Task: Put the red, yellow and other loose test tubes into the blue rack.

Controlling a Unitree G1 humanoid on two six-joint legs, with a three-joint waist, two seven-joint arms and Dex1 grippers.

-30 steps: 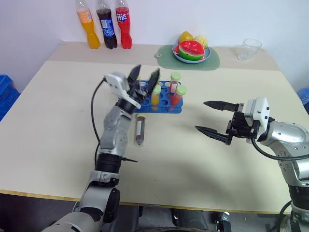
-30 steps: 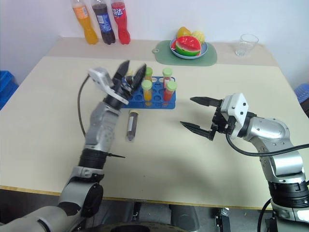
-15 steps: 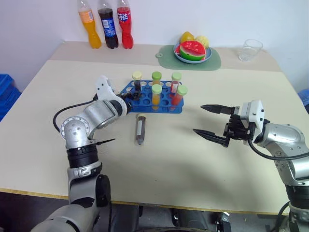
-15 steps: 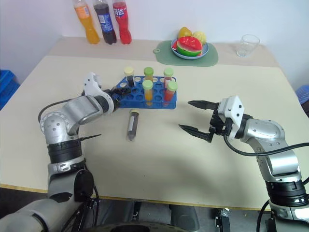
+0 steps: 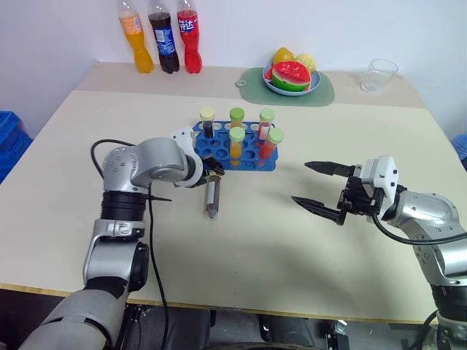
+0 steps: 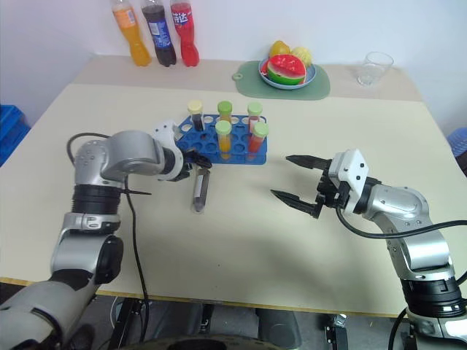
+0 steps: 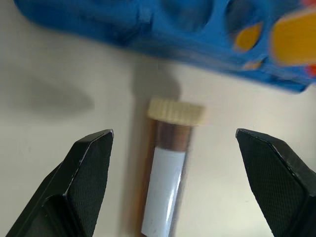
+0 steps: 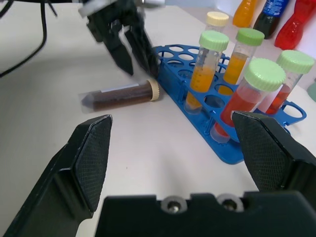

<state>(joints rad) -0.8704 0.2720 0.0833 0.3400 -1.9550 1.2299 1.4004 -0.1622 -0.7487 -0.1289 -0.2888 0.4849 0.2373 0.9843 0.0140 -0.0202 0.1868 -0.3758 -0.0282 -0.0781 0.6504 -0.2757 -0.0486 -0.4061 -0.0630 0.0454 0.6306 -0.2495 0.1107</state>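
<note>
A loose test tube [image 5: 211,195] with dark brown liquid and a cream cap lies flat on the table, just in front of the blue rack [image 5: 252,163]. Several capped tubes stand upright in the rack, some yellow-orange, some red-orange, one dark. My left gripper [image 5: 212,174] points down over the lying tube's cap end. It is open, its fingers [image 7: 89,163] on either side of the tube [image 7: 168,173] without touching it. My right gripper [image 5: 300,182] hovers open and empty over the table to the right of the rack, facing it.
Three soda bottles [image 5: 162,36] stand at the back left. A green mat with a fruit plate [image 5: 292,76] and a clear glass [image 5: 379,73] are at the back right. A blue bin [image 5: 7,138] sits beyond the table's left edge.
My left arm has swung down from above the rack, and its gripper has turned to point down over the lying tube. The right gripper has stayed put.
</note>
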